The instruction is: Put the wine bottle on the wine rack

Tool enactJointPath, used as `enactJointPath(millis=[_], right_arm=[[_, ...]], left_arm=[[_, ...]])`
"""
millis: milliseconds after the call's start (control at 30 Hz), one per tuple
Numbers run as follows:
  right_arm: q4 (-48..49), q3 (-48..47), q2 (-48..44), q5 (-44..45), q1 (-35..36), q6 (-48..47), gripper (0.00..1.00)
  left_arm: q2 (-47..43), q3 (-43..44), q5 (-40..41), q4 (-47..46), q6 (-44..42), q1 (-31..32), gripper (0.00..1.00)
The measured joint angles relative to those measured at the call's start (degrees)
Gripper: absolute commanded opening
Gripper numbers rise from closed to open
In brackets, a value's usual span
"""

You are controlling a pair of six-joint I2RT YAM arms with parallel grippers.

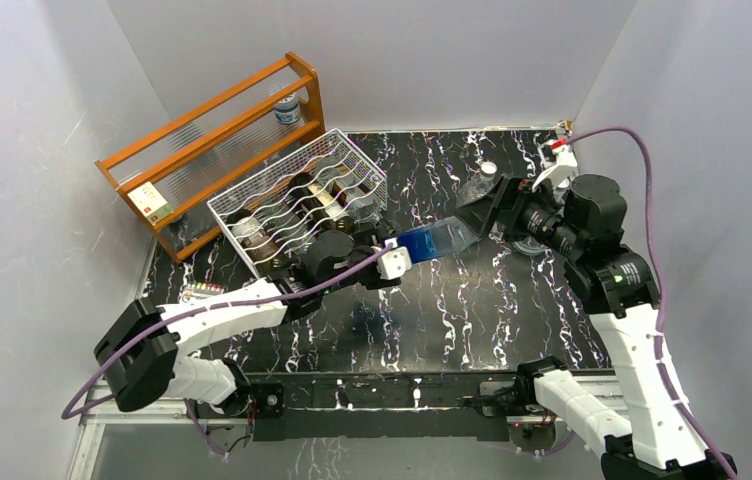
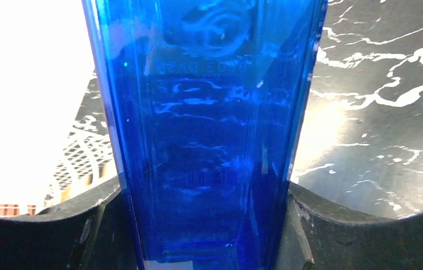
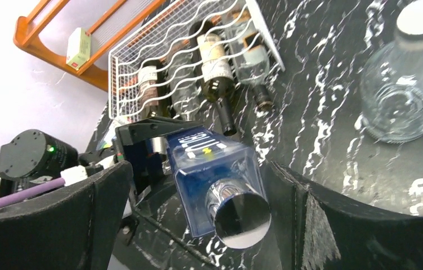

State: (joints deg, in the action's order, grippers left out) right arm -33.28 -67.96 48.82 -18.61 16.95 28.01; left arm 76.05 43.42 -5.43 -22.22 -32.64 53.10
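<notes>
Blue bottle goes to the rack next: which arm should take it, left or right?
Left. The left end effector is clamped on the blue bottle at its base, right beside the rack. The right end effector stands open around the cap end, gripping nothing, farther from the rack.

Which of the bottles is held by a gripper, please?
The blue bottle, clamped in the left gripper; the others lie in the wine rack or, like the clear bottle, stand untouched.
</notes>
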Motion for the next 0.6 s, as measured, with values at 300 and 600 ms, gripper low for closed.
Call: enactJointPath(millis=[300, 600], right_arm=[[-1.86, -7.91, 0.04, 1.88, 0.00, -8.70, 0.98], [-2.71, -8.24, 3.34, -4.81, 0.00, -14.19, 0.98]], left_arm=[[-8.13, -2.91, 5.29, 2.36, -14.19, 0.00, 0.00], [-10.38, -3.74, 8.35, 2.12, -29.22, -0.02, 0.00]])
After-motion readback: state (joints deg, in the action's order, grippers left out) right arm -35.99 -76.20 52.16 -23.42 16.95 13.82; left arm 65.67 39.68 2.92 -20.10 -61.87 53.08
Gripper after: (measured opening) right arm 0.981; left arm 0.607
